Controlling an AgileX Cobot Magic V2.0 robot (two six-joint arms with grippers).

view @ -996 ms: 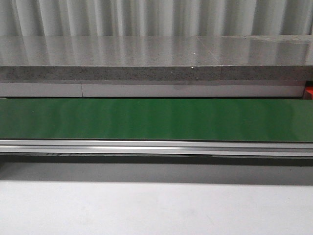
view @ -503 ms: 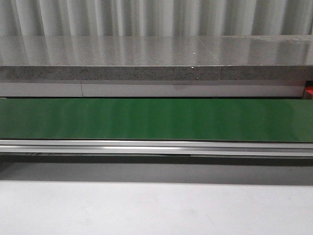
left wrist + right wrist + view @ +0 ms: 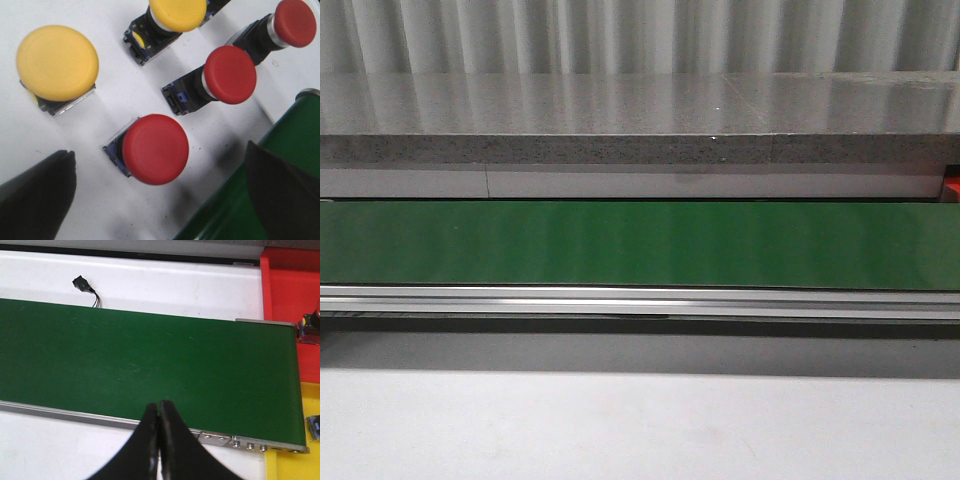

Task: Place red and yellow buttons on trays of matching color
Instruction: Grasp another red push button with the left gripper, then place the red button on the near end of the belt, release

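we hold the left gripper (image 3: 157, 187) wide above the nearest red button (image 3: 155, 149), which stands upright between the fingers. the right gripper (image 3: 159, 412) is closed, empty, over the belt (image 3: 150, 365).

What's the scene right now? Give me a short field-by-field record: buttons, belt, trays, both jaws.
red buttons: three on the white surface, nearest one, others and
yellow buttons: two, and
left gripper: jaws open, nothing held, over the nearest red button
right gripper: jaws shut, empty, above the belt
green belt: bare in all views
red tray: beyond belt end, part of one item at its edge
yellow tray: beside the red tray
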